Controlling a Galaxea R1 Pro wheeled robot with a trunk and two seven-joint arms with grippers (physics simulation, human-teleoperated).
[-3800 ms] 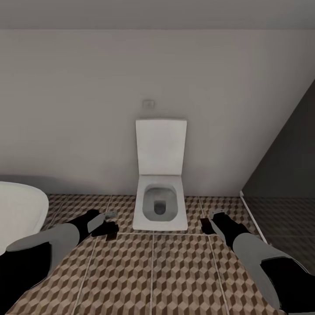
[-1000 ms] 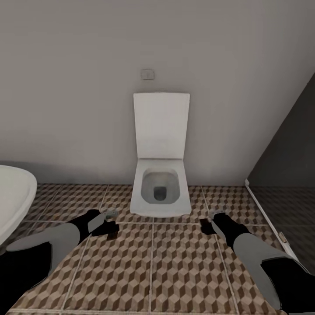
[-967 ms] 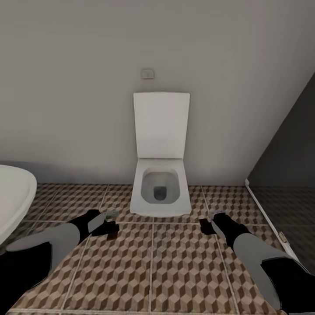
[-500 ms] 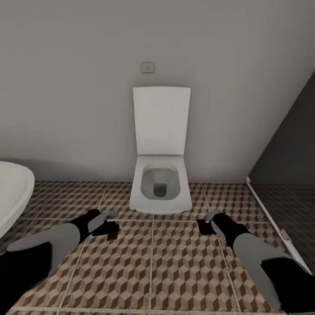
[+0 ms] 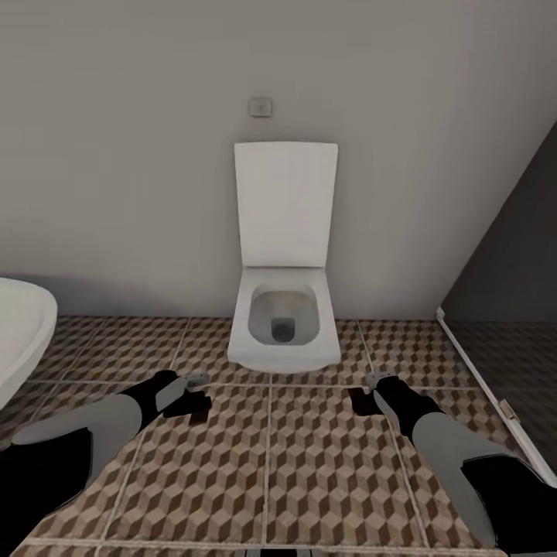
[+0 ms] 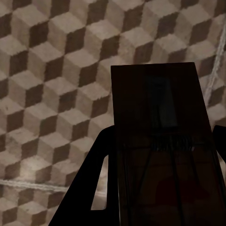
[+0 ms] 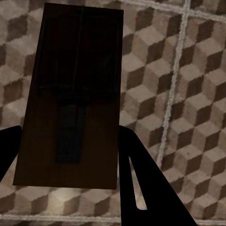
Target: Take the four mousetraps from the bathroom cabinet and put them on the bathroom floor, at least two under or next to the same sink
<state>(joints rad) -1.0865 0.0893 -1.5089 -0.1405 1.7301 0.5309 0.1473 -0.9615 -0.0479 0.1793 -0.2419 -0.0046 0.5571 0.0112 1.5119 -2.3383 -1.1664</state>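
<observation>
Grippers point(image 5: 197, 404) point(image 5: 357, 400) each around a mousetrap point(image 6: 162, 141) point(image 7: 73, 94)

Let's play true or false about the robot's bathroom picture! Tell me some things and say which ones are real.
1. The toilet has its lid up. True.
2. The left end effector is holding nothing. False: a dark brown mousetrap sits between its fingers, seen in the left wrist view.
3. The right end effector holds a mousetrap too. True.
4. The bathroom floor is plain white. False: its tiles carry a brown and beige cube pattern.
5. The toilet stands at the far left of the head view. False: it stands near the middle, against the wall; a white curved fixture shows at the left edge.
</observation>
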